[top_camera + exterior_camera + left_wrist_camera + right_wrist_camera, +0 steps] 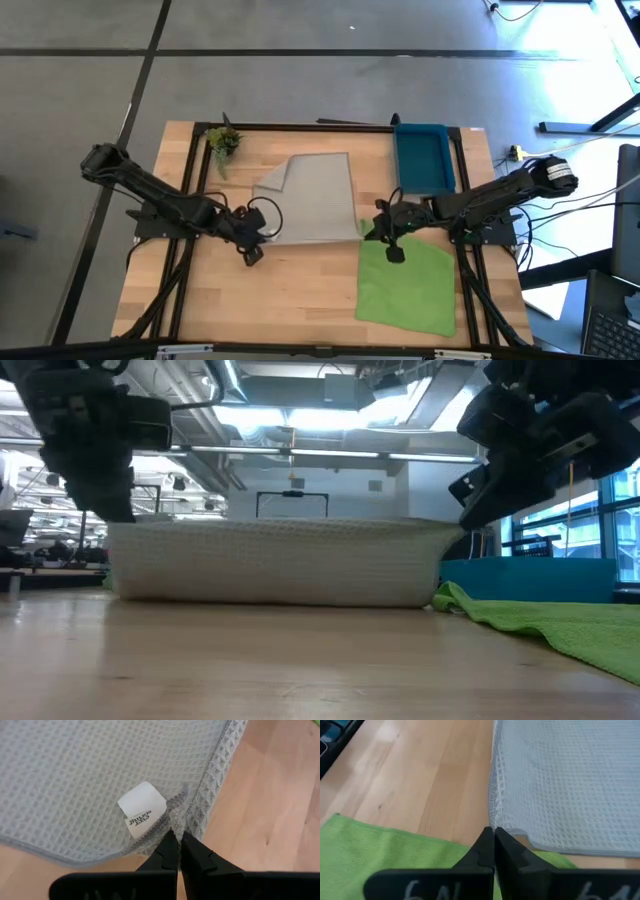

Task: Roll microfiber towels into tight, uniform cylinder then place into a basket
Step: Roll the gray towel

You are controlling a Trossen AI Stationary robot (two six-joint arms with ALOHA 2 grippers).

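Both grippers pinch the grey towel (315,200) at its near corners: the left gripper (175,845) has its fingers closed on the hem just beside the white tag (142,810), and the right gripper (493,836) has its fingers closed on the opposite near corner, where the hem gathers at the tips. The towel lies in the middle of the table (280,300), with its far left corner folded over. From the low view its near edge seems lifted or doubled into a low wall, though the level angle makes that hard to judge.

So the step in hand looks like spreading the towel out flat: both near corners gripped, no cylinder formed yet. Next, both grippers need to open and let go of the hem.

At the right gripper's corner the grey towel touches the green towel (405,285), which lies flat on the near right. The basket (422,158) sits at the far right, with nothing visible in it. A plant sprig (222,142) lies at the far left.
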